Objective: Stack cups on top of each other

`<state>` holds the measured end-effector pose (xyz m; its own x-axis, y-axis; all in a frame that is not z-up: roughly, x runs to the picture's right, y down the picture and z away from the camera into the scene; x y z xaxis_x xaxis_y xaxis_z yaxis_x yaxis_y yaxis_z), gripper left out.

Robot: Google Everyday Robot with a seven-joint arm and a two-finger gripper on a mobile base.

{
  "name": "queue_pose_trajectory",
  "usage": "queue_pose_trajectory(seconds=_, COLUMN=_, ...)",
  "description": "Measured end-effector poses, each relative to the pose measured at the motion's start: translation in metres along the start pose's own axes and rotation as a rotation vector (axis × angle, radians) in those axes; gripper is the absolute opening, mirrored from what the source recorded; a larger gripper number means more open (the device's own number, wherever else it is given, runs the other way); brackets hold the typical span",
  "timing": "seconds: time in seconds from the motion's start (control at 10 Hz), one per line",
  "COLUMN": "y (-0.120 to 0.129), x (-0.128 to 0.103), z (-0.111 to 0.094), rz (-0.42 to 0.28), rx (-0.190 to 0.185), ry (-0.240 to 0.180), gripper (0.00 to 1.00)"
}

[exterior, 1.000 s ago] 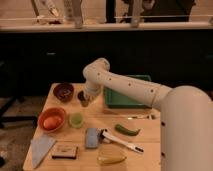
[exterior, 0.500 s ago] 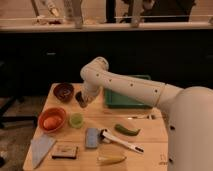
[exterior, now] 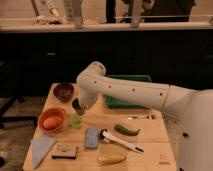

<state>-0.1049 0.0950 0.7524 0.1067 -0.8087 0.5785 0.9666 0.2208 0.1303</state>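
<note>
The pale green cup (exterior: pixel 76 120) stands upright on the wooden table (exterior: pixel 150 145), just right of the orange bowl. My gripper (exterior: pixel 78 107) hangs at the end of the white arm, directly above the green cup and still a little way above its rim. A dark round shape at the gripper's tip may be the dark grey-brown cup, but I cannot tell it apart from the gripper itself. No dark cup shows anywhere else on the table.
A dark red-brown bowl (exterior: pixel 64 91) sits at the back left. An orange bowl (exterior: pixel 52 120) holds a pale round thing. A green tray (exterior: pixel 129 91) lies behind the arm. A blue sponge (exterior: pixel 91 137), white-handled brush (exterior: pixel 121 141), green vegetable (exterior: pixel 127 130), yellow item (exterior: pixel 111 159), grey cloth (exterior: pixel 41 147) and small box (exterior: pixel 65 150) lie in front.
The gripper has moved up and toward the camera, from beside the dark red-brown bowl to right above the green cup. The things on the table have not moved.
</note>
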Motion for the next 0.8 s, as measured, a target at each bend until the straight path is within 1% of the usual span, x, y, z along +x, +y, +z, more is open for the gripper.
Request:
queue_pose_trajectory(seconds=0.1, y=-0.001, x=-0.009, z=0.002, rz=-0.014, rx=-0.003, ry=-0.010, gripper=0.00)
queue_pose_trajectory(seconds=0.3, y=-0.006, x=-0.019, z=0.010, rz=-0.030, rx=-0.005, ry=-0.026, gripper=0.00)
queue_pose_trajectory(seconds=0.8, y=-0.019, x=-0.026, z=0.038, rz=-0.059, rx=-0.012, ry=-0.082, gripper=0.00)
